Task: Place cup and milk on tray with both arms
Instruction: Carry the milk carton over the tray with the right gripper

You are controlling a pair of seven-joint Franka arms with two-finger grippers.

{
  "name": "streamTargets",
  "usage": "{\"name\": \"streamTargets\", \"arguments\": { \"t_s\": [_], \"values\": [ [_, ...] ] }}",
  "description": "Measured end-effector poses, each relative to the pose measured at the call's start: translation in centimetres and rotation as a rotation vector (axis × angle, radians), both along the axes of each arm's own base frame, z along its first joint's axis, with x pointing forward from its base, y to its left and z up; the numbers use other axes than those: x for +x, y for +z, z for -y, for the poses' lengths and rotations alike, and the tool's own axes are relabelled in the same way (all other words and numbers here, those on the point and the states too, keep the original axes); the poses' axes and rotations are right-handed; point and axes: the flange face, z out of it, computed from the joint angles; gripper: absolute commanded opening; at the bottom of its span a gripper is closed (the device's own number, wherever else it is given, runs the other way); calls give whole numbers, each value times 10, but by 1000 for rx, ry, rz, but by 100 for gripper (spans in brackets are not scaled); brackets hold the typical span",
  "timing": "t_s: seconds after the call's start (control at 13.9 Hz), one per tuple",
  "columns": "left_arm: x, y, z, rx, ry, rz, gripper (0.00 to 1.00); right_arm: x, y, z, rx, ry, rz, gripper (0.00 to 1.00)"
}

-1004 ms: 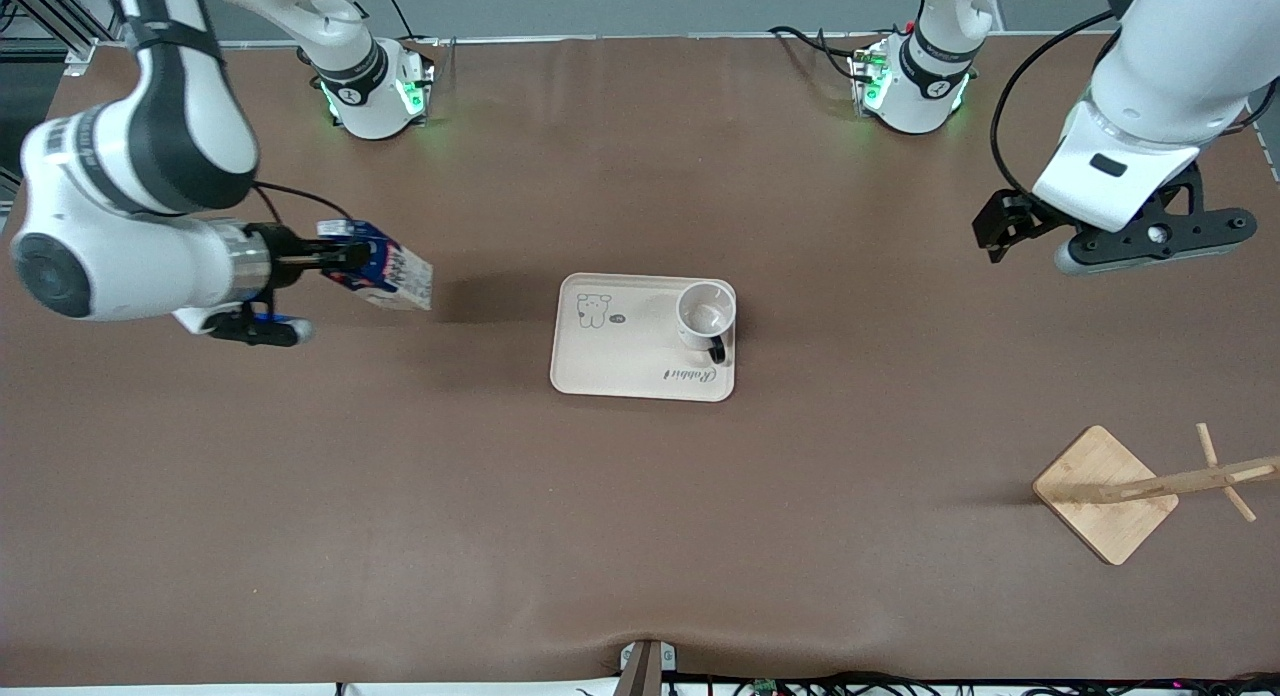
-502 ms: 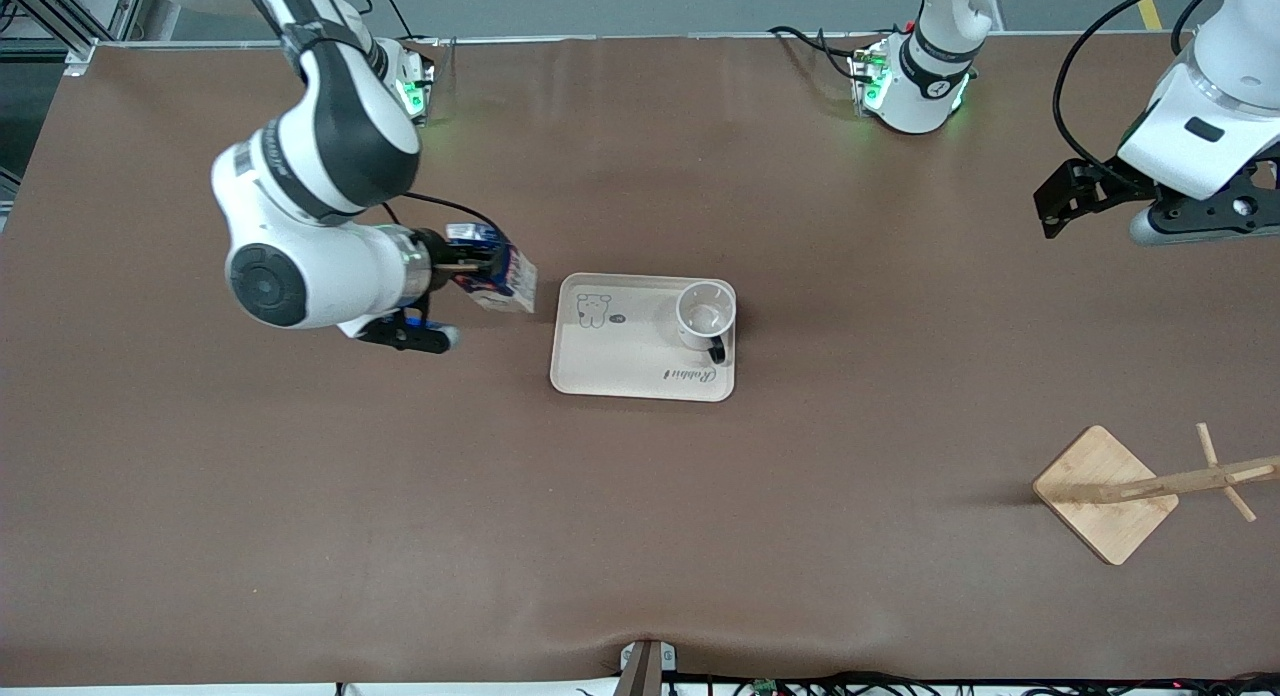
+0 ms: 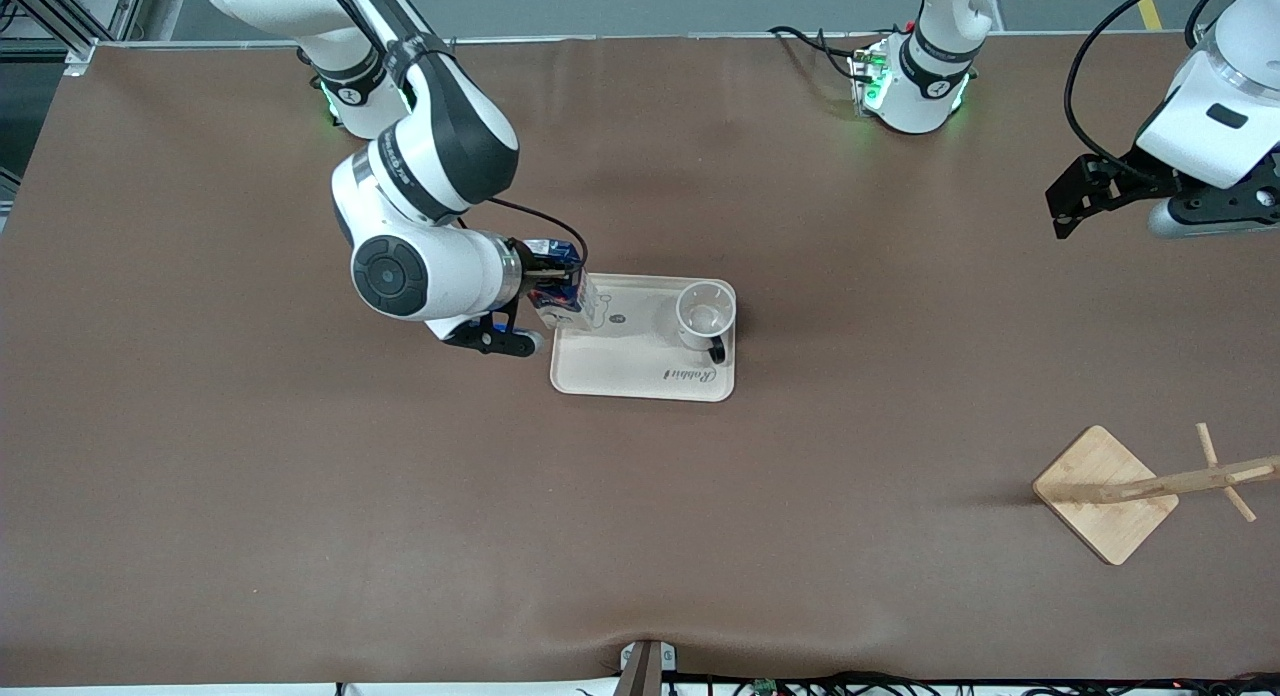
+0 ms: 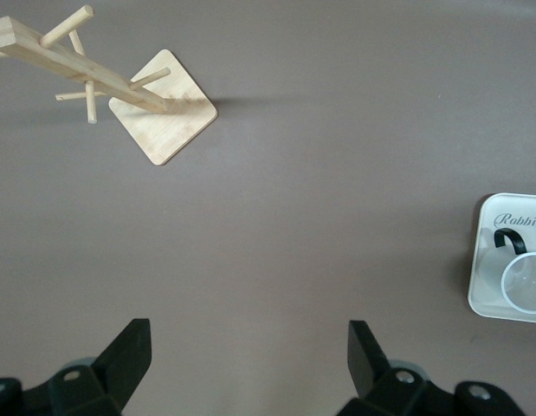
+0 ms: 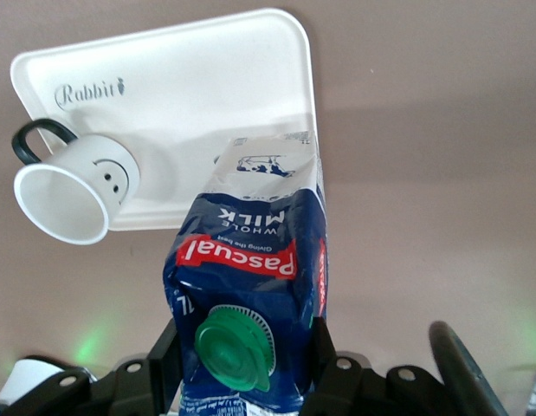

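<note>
You have 1 of 2 done: cup point(image 3: 705, 319) on tray point(image 3: 640, 374). Right pincer point(image 3: 552, 284) grips milk point(image 3: 562, 294) over tray's edge, unreleased. Left pincer point(image 4: 242, 355), wide and empty, waits.

Bear drawing on the tray point(image 3: 640, 371) hidden by the milk point(image 3: 562, 294), wooden stand point(image 3: 1105, 493) arm cut off at the front view's edge

Right pincer point(image 5: 246, 368) clamps milk point(image 5: 250, 286) over tray point(image 5: 190, 95).

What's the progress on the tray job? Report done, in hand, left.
Done: the cup stands on the tray. In hand: the right gripper holds the milk over the tray's edge. Left: setting it down and letting go. The left gripper waits open.
</note>
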Motion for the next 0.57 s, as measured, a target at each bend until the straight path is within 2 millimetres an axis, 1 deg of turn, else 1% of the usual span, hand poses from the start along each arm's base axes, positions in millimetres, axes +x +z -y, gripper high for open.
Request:
{"name": "streamTargets", "arguments": {
  "t_s": [0.14,0.36,0.5,0.57],
  "values": [
    [0,0,-4,0,2,2,100,-1,-11,-6,-6,6,-7,0],
    [3,-2,-12,-4,-5,9,100,-2,-30,-29,3,11,35,0],
    [4,-4,-14,-4,-7,9,100,-4,-37,-38,4,20,40,1],
    [4,-5,-15,-4,-8,8,100,-4,-39,-39,2,22,38,1]
  ]
}}
